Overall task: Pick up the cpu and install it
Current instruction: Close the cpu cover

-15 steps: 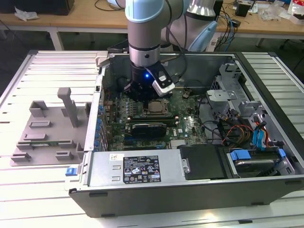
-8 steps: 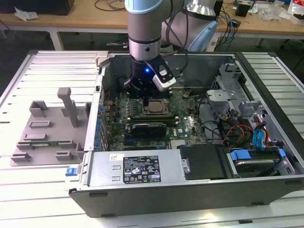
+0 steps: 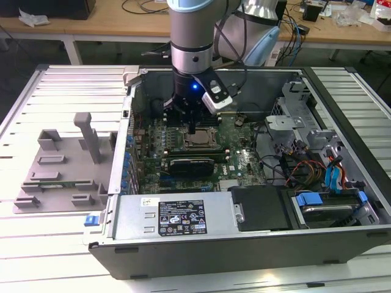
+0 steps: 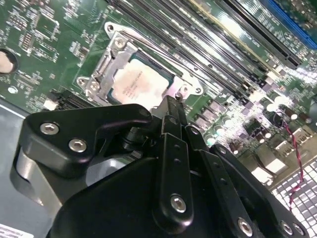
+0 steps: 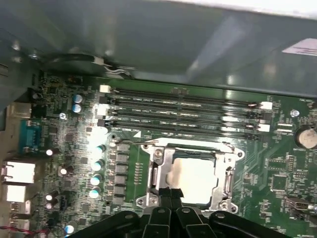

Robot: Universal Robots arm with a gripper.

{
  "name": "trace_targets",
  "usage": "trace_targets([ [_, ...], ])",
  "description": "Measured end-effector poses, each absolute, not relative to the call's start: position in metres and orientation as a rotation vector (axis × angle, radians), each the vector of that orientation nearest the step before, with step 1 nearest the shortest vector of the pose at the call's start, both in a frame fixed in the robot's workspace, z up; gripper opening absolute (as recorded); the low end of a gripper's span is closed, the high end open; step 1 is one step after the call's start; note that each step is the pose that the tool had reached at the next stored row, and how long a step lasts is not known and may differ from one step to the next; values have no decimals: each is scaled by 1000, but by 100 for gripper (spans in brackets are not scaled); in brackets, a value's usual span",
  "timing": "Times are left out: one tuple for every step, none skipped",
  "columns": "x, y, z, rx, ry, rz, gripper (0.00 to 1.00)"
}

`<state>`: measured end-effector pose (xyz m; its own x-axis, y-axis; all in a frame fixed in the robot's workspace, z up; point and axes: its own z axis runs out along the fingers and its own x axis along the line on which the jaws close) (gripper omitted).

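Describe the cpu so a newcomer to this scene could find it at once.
In the open computer case, find the green motherboard. Beside its long memory slots sits a metal-framed socket; the cpu is the pale silvery square inside it.

Cpu seated in socket; gripper tips over its edge.
Pale square cpu lies flat inside the metal socket frame on the green motherboard. Black fingers drawn together, nothing between them, tips overlapping the cpu's edge; contact unclear. Four dark memory slots run between socket and grey case wall. Row of small capacitors flanks the socket; silver ports at the board's edge beyond.
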<state>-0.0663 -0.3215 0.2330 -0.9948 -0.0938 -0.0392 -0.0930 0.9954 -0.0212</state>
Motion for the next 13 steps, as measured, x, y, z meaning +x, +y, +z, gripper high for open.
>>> trace_targets([
  [-63, -322, 233, -145, 3098, -30, 11],
  [-59, -322, 233, -145, 3098, -30, 11],
  [-54, -322, 233, -145, 3098, -30, 11],
  [-50, -322, 233, -145, 3098, -30, 11],
  [-45, -322, 233, -145, 3098, -30, 11],
  [-43, -322, 233, -145, 3098, -30, 11],
  [-43, -322, 233, -145, 3098, -30, 11],
  [-43, -322, 234, -145, 3098, -30, 11],
  [-43, -322, 237, -145, 3098, -30, 11],
  [-43, -322, 243, -145, 3098, -30, 11],
  [-43, -322, 246, -145, 3098, -30, 11],
  [-43, -322, 249, -145, 3098, -30, 11],
  [-43, -322, 251, -145, 3098, -30, 11],
])
